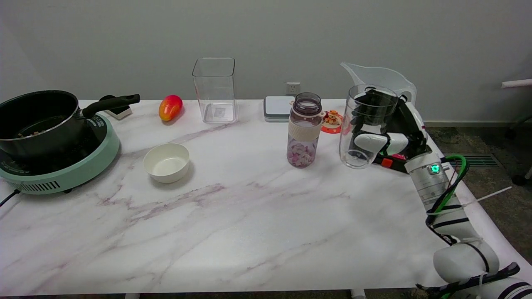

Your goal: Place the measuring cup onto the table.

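The cup, a clear tumbler, is held upright at the table's right side, its base at or just above the marble; contact cannot be told. It is clasped from the right by the hand, whose fingers are wrapped around the wall and show through the plastic, so the grip is judged not yet released. Upright carriage suits a flat set-down. Just to its left a bottle is seen, close enough that a sideways drift is to be avoided. Behind it a clear jug is seen. Farther left lie a bowl, a clear box, a mango and a pot.
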`<state>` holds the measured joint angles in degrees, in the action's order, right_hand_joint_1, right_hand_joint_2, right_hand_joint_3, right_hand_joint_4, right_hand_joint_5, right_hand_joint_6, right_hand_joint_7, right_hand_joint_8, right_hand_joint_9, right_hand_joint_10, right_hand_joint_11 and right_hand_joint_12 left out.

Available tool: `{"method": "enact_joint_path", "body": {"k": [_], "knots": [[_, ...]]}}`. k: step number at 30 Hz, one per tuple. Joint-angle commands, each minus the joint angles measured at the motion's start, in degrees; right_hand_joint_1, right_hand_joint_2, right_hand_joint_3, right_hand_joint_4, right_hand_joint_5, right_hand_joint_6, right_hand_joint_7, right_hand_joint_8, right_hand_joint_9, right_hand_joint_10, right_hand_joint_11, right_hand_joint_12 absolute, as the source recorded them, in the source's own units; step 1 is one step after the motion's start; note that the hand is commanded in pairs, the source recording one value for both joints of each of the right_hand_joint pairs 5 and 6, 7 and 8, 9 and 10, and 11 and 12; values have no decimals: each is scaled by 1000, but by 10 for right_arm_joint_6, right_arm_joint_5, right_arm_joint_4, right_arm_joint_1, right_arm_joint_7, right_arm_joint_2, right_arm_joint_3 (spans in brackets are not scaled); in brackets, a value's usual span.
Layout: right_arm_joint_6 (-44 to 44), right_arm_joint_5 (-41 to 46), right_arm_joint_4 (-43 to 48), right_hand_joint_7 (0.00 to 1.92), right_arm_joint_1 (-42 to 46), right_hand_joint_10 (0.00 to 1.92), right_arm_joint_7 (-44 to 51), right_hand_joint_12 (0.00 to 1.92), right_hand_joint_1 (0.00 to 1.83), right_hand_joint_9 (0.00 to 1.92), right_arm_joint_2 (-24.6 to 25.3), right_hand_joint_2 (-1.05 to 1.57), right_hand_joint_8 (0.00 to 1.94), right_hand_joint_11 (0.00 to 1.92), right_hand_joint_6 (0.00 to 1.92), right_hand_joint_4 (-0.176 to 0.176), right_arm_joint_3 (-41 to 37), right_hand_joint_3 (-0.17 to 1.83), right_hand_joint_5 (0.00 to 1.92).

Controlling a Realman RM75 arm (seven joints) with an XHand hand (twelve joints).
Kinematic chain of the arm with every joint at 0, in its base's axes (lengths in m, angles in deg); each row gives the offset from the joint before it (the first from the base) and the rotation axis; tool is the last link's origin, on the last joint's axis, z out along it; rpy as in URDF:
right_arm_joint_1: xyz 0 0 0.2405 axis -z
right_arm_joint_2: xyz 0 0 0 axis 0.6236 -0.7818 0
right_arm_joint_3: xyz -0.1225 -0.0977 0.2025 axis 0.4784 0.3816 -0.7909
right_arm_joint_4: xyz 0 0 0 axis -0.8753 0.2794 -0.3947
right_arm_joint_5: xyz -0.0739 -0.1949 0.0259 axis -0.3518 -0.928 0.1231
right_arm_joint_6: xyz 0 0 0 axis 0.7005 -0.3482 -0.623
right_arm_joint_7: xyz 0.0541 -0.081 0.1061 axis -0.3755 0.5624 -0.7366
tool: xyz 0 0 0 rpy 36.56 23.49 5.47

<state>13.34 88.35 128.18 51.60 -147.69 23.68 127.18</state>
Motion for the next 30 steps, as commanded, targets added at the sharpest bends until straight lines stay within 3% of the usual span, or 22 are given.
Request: {"method": "enact_joint_path", "body": {"k": [1, 14, 30], "knots": [[-154, 70, -105, 1920, -17, 1920, 74, 1726, 1291, 1920, 46, 1571, 1920, 1726, 1920, 0, 118, 304, 1920], [-284, 36, -243, 1920, -65, 1920, 284, 1787, 1291, 1920, 129, 1571, 1920, 1787, 1920, 0, 162, 259, 1920], [-361, 3, -270, 1920, -70, 1920, 342, 1806, 1295, 1920, 169, 1571, 1920, 1806, 1920, 0, 190, 260, 1920]]}}
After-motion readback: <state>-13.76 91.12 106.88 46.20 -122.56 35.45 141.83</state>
